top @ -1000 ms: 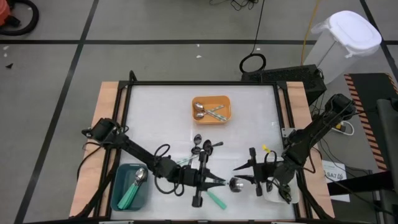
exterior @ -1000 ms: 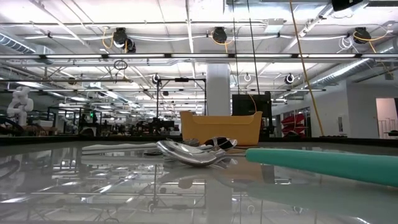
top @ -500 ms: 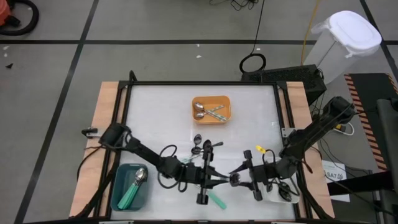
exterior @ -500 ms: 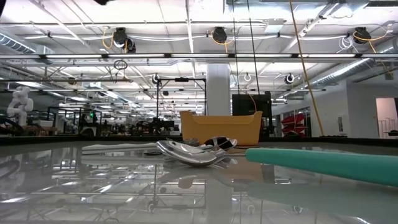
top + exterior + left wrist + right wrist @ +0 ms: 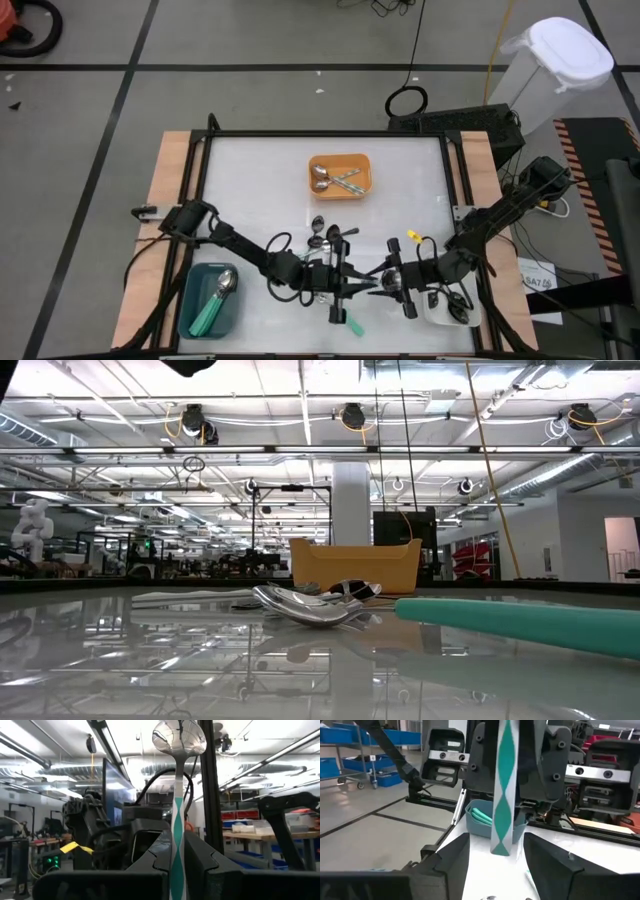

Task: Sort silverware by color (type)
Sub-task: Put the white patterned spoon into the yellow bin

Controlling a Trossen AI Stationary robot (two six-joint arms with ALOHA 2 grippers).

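High: both arms reach high over the table's near-middle, left gripper (image 5: 343, 291) and right gripper (image 5: 380, 285) tip to tip; a loose teal handle (image 5: 350, 325) lies just beside them.

Low: spoon pile (image 5: 310, 603) mid-table, orange tray (image 5: 355, 566) behind it.

Left wrist: fingers (image 5: 155, 860) clamped on a patterned teal-and-silver spoon (image 5: 178, 795), bowl pointing away.

Right wrist: fingers (image 5: 452, 855) spread wide either side of that spoon's handle, not gripping; teal tray (image 5: 485, 822) beyond.

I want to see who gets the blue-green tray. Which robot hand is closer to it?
Left. The left gripper, shut on a teal-and-silver spoon, sits right of the teal tray. The right gripper faces it from farther right, open around that spoon's handle.
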